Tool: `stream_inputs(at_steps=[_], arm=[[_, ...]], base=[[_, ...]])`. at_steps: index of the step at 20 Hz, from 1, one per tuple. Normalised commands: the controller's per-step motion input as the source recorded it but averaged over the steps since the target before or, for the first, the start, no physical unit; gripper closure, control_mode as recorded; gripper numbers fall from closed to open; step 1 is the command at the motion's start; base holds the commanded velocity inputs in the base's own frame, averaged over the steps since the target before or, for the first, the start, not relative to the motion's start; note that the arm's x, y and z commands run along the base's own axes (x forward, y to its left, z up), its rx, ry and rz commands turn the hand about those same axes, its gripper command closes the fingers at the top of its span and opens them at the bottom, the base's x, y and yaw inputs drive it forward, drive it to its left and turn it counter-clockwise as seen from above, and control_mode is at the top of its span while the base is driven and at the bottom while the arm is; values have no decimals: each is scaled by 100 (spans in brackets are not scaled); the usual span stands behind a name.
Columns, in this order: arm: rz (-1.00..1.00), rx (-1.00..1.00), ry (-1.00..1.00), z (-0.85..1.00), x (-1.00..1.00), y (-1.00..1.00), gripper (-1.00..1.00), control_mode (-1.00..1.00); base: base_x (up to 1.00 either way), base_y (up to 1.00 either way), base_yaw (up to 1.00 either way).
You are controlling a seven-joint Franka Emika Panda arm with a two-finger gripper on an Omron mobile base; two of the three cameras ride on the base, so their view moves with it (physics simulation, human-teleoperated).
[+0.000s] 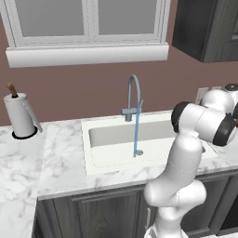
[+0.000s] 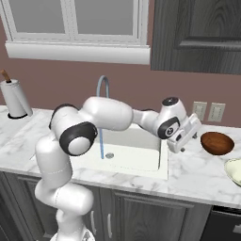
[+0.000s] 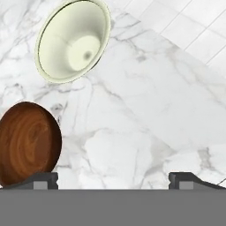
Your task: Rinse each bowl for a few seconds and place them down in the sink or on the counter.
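bare counter (image 3: 145,110) ahead, brown bowl (image 3: 26,143) and pale bowl (image 3: 73,39) alongside

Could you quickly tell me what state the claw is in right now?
Claw: open, holding nothing, over the counter beside the brown bowl.

A: Bowls?
B: Brown bowl (image 2: 217,142), glossy reddish wood grain, round and shallow, upright on the surface (image 2: 197,176) right of the sink (image 2: 141,162), near the wall. In the hand view the same brown bowl (image 3: 26,143) is at the lower left.
A: Second one?
B: Pale cream bowl (image 3: 73,40), glossy, open side up, just beyond the brown one, apart from it. It is cut off at the right edge in the right base view (image 2: 234,170).
A: Sink?
B: Off-white rectangular basin, round metal drain, grey gooseneck faucet (image 1: 134,97) running a thin blue stream onto the drain area. No bowl in it.
A: Surface?
B: White marble, grey veins, dark grey cabinet doors below.
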Motion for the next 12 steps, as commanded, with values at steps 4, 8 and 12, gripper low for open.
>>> stream_inputs(at_steps=[4, 8, 12], arm=[[-1, 4, 1, -19, 17, -18, -100, -100], [-1, 4, 0, -17, 18, -16, -100, -100], [-1, 1, 0, -11, 22, -17, -100, -100]], base=[[0, 0, 0], [0, 0, 0], [0, 0, 0]])
